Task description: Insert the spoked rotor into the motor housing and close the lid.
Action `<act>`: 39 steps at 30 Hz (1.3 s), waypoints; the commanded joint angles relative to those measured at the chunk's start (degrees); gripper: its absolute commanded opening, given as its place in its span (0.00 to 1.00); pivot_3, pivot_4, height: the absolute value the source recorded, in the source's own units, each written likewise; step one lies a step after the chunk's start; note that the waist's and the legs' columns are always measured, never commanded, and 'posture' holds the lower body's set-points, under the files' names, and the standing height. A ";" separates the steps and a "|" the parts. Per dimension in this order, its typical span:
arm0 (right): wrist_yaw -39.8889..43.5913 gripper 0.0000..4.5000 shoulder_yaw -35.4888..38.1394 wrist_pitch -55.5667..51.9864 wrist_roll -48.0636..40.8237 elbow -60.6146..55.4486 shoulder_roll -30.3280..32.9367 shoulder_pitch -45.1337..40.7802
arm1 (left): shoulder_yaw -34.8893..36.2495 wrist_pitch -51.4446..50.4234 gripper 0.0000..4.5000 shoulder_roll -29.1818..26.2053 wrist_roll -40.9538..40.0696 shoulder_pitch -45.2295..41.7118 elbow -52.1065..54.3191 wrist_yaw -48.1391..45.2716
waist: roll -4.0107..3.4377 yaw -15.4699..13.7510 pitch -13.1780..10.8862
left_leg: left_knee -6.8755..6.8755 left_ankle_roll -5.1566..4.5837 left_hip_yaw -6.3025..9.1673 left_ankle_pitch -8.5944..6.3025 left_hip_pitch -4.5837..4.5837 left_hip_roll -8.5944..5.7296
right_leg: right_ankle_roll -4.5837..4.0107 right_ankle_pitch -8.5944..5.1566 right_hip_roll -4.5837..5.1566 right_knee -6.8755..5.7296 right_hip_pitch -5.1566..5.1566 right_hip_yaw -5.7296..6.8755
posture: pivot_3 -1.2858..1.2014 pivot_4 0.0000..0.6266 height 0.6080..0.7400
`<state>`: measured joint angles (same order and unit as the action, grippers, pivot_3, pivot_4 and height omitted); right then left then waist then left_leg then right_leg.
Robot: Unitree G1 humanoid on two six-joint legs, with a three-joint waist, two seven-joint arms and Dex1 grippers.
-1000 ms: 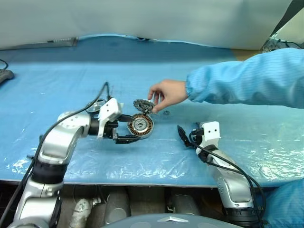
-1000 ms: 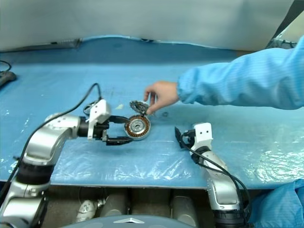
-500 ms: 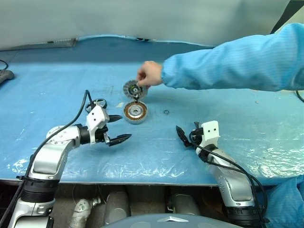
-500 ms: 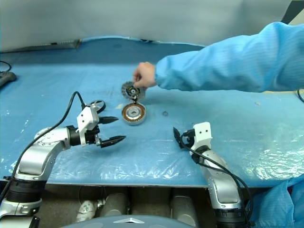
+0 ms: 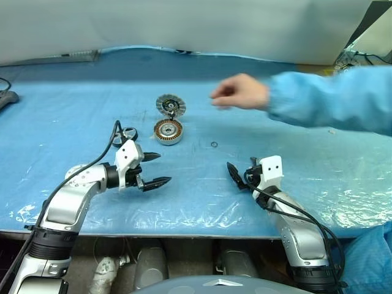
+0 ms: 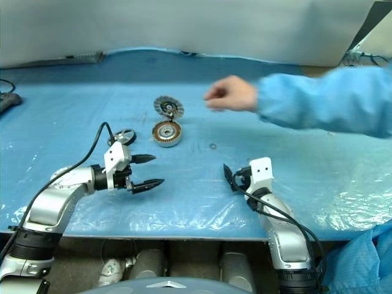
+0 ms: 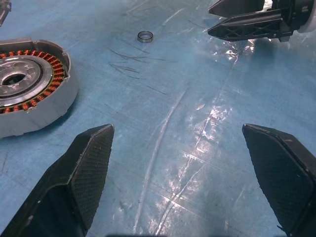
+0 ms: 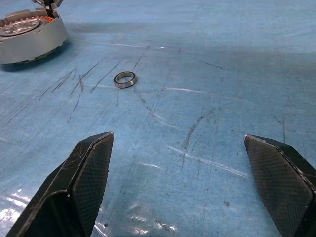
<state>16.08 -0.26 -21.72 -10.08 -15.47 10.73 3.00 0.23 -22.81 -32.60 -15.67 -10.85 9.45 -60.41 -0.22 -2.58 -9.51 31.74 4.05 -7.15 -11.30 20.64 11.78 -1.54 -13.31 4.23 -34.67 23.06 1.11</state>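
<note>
The motor housing (image 5: 168,131) sits open at mid-table, its copper windings showing, also in the left wrist view (image 7: 24,89). Its ribbed lid (image 5: 170,104) stands tilted open at its far side. The spoked rotor (image 5: 128,133) lies flat just left of the housing, partly behind my arm's cable. My left gripper (image 5: 162,168) is open and empty, in front of and a little left of the housing, apart from it. My right gripper (image 5: 233,174) is open and empty near the front right, with bare mat between its fingers (image 8: 89,163).
A person's hand (image 5: 239,92) in a blue sleeve (image 5: 331,107) hovers over the table behind and right of the housing. A small metal ring (image 5: 214,144) lies on the blue mat (image 5: 73,110) between housing and right gripper. A dark object (image 5: 5,97) lies at the far left edge.
The person's hand carried the housing and lid away from between my left fingers toward the back, let go and withdrew right. My left gripper drew back left and lower. The right arm stayed still.
</note>
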 commanded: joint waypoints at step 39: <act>30.75 1.00 -31.33 -9.44 11.39 48.03 -0.05 -69.85 | 4.24 10.23 0.99 12.74 -4.62 12.44 7.32 23.14 | 0.03 0.19 -0.01 | 0.74 -0.01 0.02 0.01 0.35 0.13 | -0.08 0.04 -0.01 -0.57 0.30 0.01 | 0.52 0.24 1.00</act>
<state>46.26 -32.20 -34.98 0.12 29.83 11.87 -64.30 4.59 -13.02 -20.13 -20.65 1.13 13.54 -39.03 -0.19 -2.39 -9.52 32.50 4.04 -7.13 -11.30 20.99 11.93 -1.63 -13.28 4.22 -35.30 23.38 1.13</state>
